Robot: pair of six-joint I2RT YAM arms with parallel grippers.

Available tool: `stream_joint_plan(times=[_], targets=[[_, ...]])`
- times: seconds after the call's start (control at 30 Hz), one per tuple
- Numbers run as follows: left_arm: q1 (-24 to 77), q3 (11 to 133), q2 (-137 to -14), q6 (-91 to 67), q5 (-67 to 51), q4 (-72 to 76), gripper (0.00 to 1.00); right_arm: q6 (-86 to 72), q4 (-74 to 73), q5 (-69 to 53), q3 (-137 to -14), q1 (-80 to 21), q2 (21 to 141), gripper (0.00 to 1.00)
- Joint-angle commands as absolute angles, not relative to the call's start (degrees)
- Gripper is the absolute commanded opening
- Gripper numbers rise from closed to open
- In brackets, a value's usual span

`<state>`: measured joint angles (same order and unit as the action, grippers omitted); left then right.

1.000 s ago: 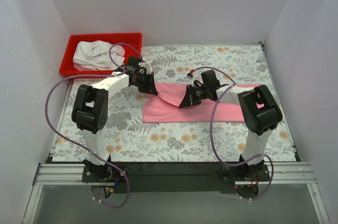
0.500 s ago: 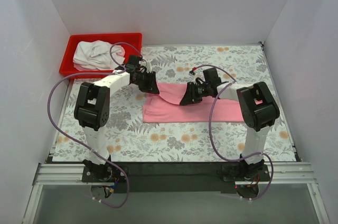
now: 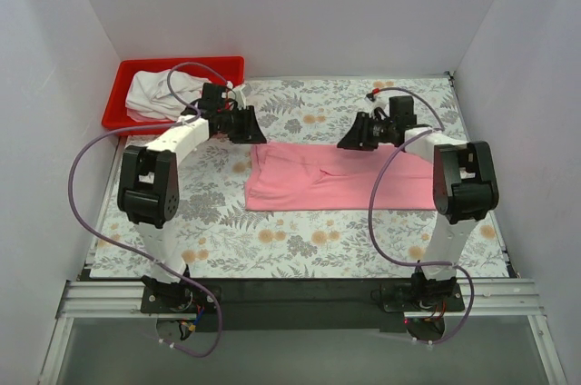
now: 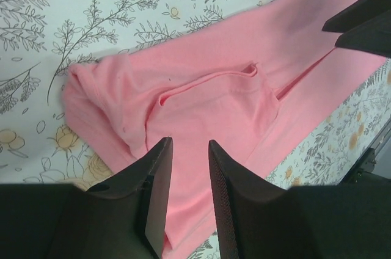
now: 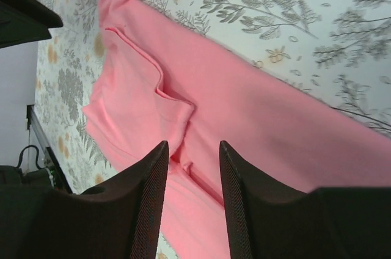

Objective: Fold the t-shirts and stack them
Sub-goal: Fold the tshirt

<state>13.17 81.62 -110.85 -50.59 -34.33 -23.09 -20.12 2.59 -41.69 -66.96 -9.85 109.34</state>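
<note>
The pink t-shirt (image 3: pixel 336 178) lies folded into a long strip across the middle of the floral table, with wrinkled folds at its left part; it also shows in the left wrist view (image 4: pixel 201 94) and the right wrist view (image 5: pixel 244 124). The white t-shirt (image 3: pixel 156 94) lies crumpled in the red bin (image 3: pixel 182 67). My left gripper (image 3: pixel 254 131) is open and empty just beyond the strip's far left corner. My right gripper (image 3: pixel 349 140) is open and empty above the strip's far edge, right of the middle.
The red bin stands at the table's back left corner. White walls close in the back and both sides. The floral tablecloth (image 3: pixel 227 231) shows in front of the shirt. Purple cables loop from both arms.
Both grippers have let go of the pink shirt and drawn back toward the far side, the left to the left, the right to the right. The lifted fold now lies flat.
</note>
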Motion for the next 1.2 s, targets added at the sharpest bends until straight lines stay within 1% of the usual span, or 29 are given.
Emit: stream_joint_plan(times=[0.0, 0.03, 0.07, 0.13, 0.2, 0.27, 0.33, 0.37, 0.4, 0.43, 0.5, 0.6, 0.7, 0.87, 0.93, 0.97, 1.03, 1.07, 1.1, 1.17], targets=[[13.2, 78.2, -101.5, -49.6, -35.5, -23.5, 0.29, -11.6, -3.4, -42.5, -70.1, -7.6, 103.7, 0.45], [13.4, 77.4, -100.4, -49.0, -35.3, -24.4, 0.29, -6.5, -13.3, -41.8, -71.7, -6.3, 103.4, 0.45], [13.7, 76.2, -99.2, -48.5, -34.8, -26.1, 0.29, 3.8, -18.5, -40.8, -74.1, -5.9, 103.4, 0.43], [15.6, 72.2, -95.7, -46.5, -31.0, -27.9, 0.3, 14.3, -33.6, -33.9, -79.9, -5.3, 103.8, 0.42], [17.9, 69.1, -94.1, -44.7, -25.2, -31.5, 0.31, 24.5, -39.4, -26.2, -80.9, -4.7, 103.9, 0.4], [21.7, 67.6, -94.0, -43.4, -22.1, -35.0, 0.31, 29.2, -43.2, -20.6, -80.1, -3.6, 103.5, 0.4], [25.4, 65.0, -94.0, -42.9, -19.0, -36.0, 0.31, 34.5, -44.4, -15.0, -78.1, -1.9, 103.1, 0.4], [26.5, 63.8, -93.9, -42.9, -17.6, -35.6, 0.33, 35.8, -44.9, -13.4, -77.4, -1.2, 103.0, 0.4], [27.8, 62.9, -93.6, -42.8, -15.9, -35.0, 0.38, 38.0, -45.3, -10.1, -76.9, -0.5, 103.1, 0.4], [29.8, 62.4, -94.0, -42.6, -13.0, -34.7, 0.38, 38.8, -45.5, -8.7, -76.3, -0.5, 103.2, 0.4], [30.7, 63.2, -96.0, -42.6, -11.2, -34.8, 0.39, 40.5, -45.4, -5.8, -75.4, 1.9, 103.0, 0.4], [30.8, 66.4, -100.2, -41.8, -8.4, -35.7, 0.39, 42.7, -45.3, -2.7, -73.6, 3.1, 103.6, 0.39], [30.8, 68.9, -104.6, -40.1, -6.0, -35.9, 0.38, 43.9, -44.7, -1.4, -72.0, 4.4, 103.9, 0.38], [29.4, 74.0, -111.9, -36.8, -3.8, -32.8, 0.37, 44.7, -45.3, -2.5, -72.8, 7.1, 101.6, 0.38], [27.3, 81.2, -117.8, -34.6, -3.7, -32.8, 0.37, 45.4, -45.7, -3.9, -73.5, 8.5, 100.4, 0.39], [26.5, 88.1, -122.6, -33.7, -3.5, -33.0, 0.37, 46.0, -46.0, -4.0, -73.5, 8.8, 100.0, 0.4], [23.7, 96.4, -128.1, -31.7, -2.5, -34.0, 0.36, 47.0, -46.7, -4.6, -73.2, 9.1, 99.3, 0.4], [22.7, 102.4, -130.9, -31.5, -3.3, -35.1, 0.37, 47.5, -46.8, -4.7, -72.8, 9.1, 98.4, 0.4], [20.8, 113.2, -136.6, -31.5, -3.8, -36.3, 0.37, 48.6, -46.8, -5.3, -72.4, 9.1, 98.2, 0.4], [19.4, 124.7, -143.0, -31.6, -5.7, -38.8, 0.38, 49.6, -47.0, -6.0, -71.4, 9.1, 97.4, 0.4]])
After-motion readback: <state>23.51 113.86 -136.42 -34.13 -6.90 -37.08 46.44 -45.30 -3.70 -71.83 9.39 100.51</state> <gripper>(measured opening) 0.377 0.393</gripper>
